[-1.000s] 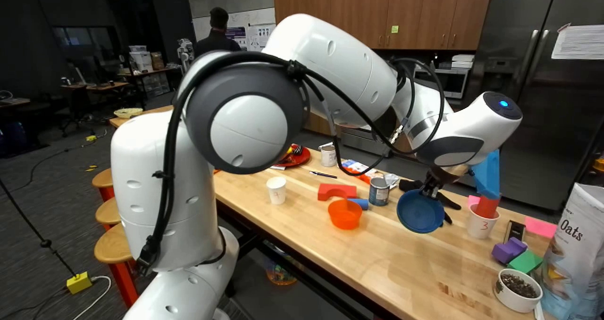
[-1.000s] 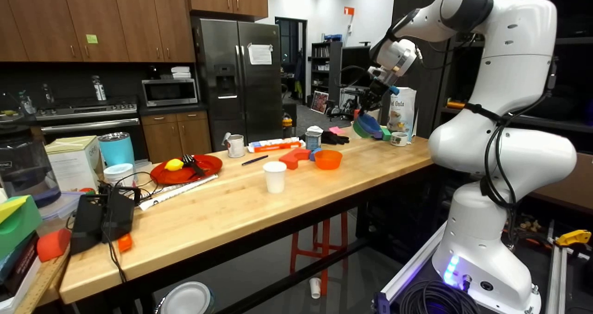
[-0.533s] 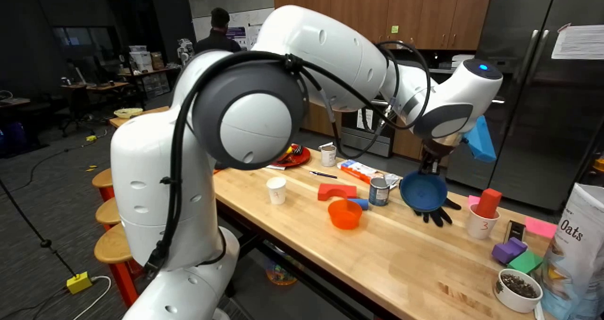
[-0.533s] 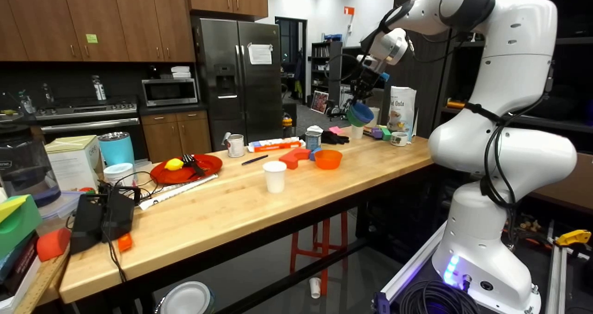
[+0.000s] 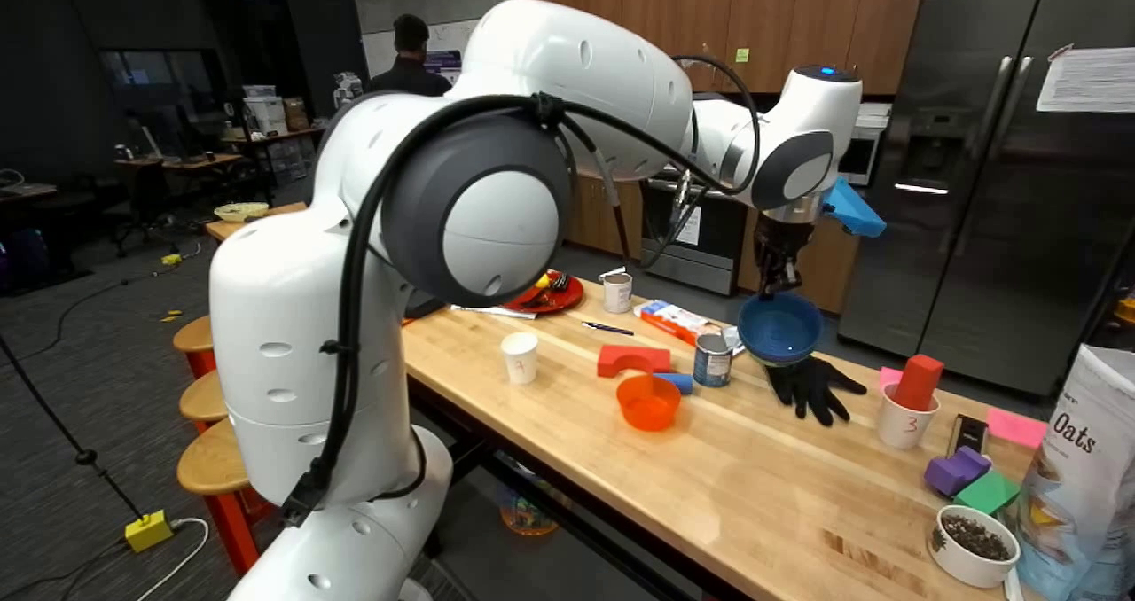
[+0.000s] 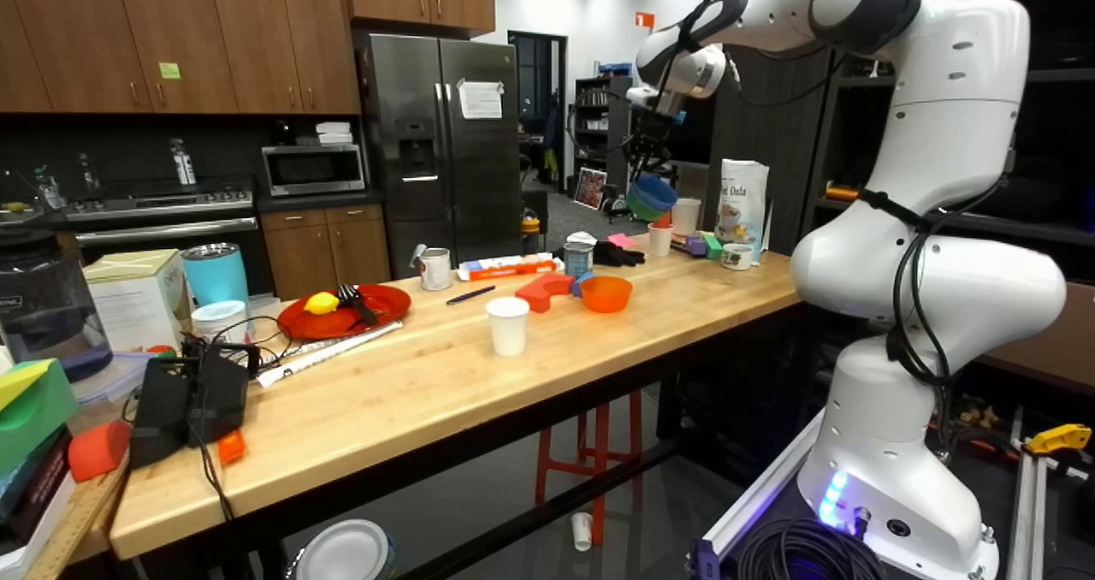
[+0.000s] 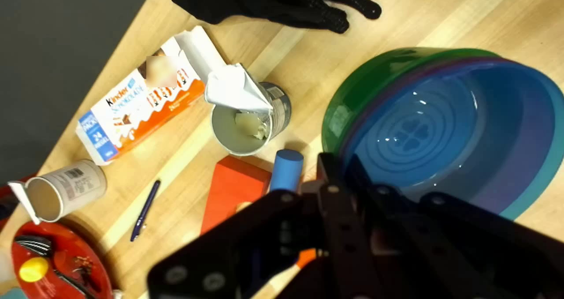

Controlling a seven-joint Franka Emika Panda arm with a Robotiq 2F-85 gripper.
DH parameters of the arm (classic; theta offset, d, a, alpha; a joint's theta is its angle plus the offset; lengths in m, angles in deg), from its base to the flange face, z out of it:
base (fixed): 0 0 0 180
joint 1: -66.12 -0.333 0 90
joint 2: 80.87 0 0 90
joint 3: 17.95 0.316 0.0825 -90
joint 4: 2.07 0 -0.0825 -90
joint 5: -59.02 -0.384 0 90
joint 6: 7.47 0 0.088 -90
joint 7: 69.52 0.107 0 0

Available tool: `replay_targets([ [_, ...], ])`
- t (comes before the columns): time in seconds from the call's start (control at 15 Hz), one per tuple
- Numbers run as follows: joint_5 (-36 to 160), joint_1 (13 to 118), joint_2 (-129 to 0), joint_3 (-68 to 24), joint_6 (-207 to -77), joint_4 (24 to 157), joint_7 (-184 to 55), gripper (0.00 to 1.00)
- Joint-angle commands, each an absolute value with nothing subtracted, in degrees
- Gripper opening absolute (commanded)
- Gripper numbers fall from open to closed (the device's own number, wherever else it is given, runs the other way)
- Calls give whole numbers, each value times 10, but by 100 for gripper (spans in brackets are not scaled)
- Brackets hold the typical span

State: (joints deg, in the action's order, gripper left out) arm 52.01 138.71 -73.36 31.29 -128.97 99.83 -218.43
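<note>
fingers (image 7: 327, 171) are gripping the blue bowl (image 7: 454, 131) and green bowl (image 7: 359, 98); good handling is demanding firm pressure and clearing the can (image 5: 712, 362) beneath their level.

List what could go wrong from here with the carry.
1. The gripper pinches the blue bowl at one side of its rim, so it could swivel or slip.
2. That bowl sits nested in the green bowl; whether both rims are clamped isn't clear, so the green one might drop away.
3. The open can shows beside them in the wrist view; a low sweep that way might tip it.
</note>
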Motion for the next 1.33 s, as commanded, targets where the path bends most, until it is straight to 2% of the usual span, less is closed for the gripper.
replay_targets([
  [0.0, 584, 1397, -720, 362, -1274, 986, -2184, 2],
  [0.6, 619, 1363, -691, 437, -1224, 966, -2185, 2],
  [0.87, 605, 1328, -670, 445, -1200, 958, -2174, 2],
  [0.93, 564, 1239, -690, 349, -1195, 955, -2192, 2],
  [1.27, 481, 1063, -689, 172, -1185, 963, -2172, 2],
])
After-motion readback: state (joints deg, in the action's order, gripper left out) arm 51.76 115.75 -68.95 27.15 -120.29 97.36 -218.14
